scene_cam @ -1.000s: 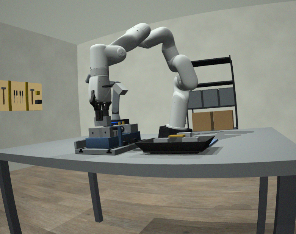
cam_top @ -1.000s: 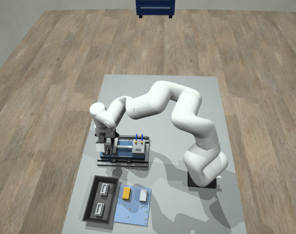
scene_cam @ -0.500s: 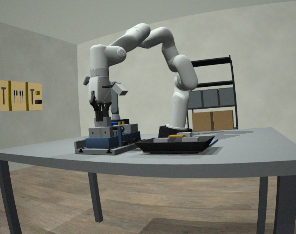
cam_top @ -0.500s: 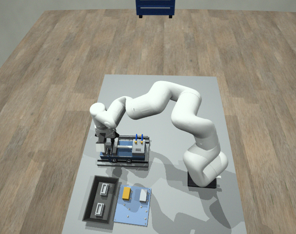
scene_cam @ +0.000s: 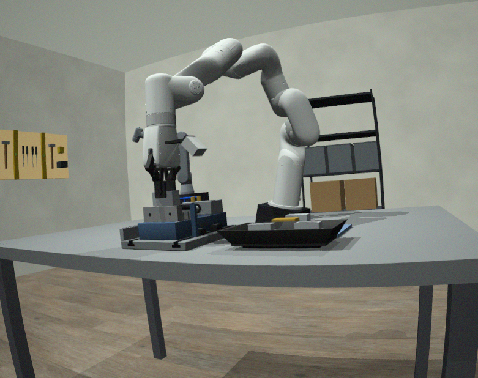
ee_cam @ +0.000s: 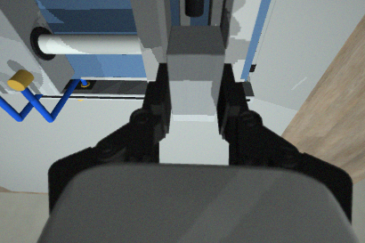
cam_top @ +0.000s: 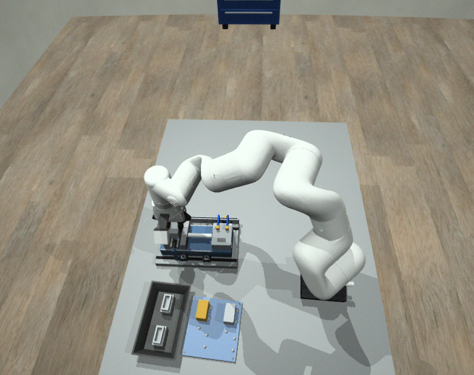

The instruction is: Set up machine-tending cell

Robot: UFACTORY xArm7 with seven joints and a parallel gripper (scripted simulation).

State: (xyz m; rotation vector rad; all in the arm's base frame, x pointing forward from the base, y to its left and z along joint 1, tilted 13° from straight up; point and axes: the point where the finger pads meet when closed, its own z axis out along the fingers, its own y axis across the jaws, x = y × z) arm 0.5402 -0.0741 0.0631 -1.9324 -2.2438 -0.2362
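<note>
One aluminium blank (ee_cam: 194, 73) upright in tool (ee_cam: 192, 102).

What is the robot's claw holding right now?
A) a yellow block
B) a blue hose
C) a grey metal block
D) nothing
C: in the wrist view the gripper is shut on a grey blank, one black finger on each side, above the vise; the yellow brass blank lies on the infeed plate.
</note>
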